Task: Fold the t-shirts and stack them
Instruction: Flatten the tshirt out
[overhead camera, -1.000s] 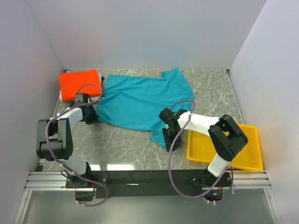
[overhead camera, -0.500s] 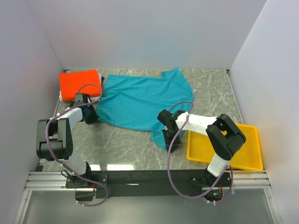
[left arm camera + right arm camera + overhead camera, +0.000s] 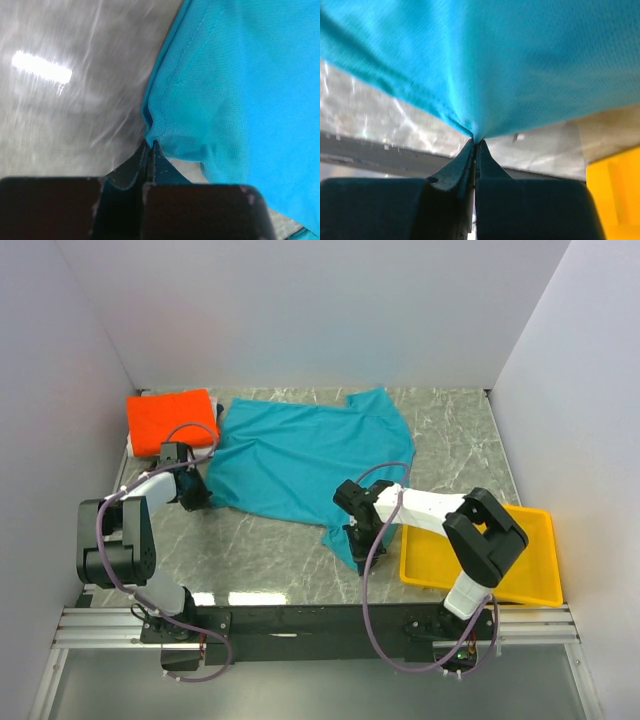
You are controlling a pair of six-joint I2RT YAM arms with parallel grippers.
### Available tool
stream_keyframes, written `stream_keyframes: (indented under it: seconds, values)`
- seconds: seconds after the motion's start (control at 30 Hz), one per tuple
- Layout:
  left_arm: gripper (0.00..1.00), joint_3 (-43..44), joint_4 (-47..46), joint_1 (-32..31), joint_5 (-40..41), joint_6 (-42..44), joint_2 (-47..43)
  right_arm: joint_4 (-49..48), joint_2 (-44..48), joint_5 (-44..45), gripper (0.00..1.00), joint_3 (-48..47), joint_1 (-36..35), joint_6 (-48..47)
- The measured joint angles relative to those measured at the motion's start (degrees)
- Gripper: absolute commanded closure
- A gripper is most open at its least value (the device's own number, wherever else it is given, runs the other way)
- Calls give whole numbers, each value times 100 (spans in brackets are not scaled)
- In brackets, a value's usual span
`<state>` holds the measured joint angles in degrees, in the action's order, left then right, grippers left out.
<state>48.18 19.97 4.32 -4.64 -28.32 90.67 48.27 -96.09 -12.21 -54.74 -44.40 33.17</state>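
Cloth of teal t-shirt point(image 3: 300, 455) pinched in closed left tool point(image 3: 149, 145), right tool point(image 3: 476, 143); overhead view hides both pinches.

Matt, fine-knit cloth teal t-shirt point(image 3: 300, 455); glossy marbled table point(image 3: 455, 430).

**Three views, one teal t-shirt point(image 3: 300, 455)**

Top camera looks down from the near side, whole table point(image 3: 250, 540) in shot. Left wrist camera sits very close on the shirt's left edge. Right wrist camera, equally close, takes its near corner.
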Motion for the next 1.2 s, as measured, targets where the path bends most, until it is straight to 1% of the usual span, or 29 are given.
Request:
stream_keyframes:
  seconds: [0.17, 0.43, 0.87, 1.0, 1.2]
  values:
    - [100, -216, 555, 26, 11, -212, -380, 376, 262, -157, 100, -55, -90, -90]
    - [100, -590, 1132, 39, 111, -608, -1001, 767, 557, -330, 100, -55, -273, -127]
    - [100, -586, 2083, 39, 321, -1023, -2048, 1294, 986, -398, 100, -105, -382, -129]
    - [100, -529, 2378, 39, 455, -1049, -2352, 1508, 994, -354, 100, -350, -385, -136]
    - [100, -413, 2542, 39, 490, -1051, -2422, 1755, 992, -114, 100, -782, -289, -201]
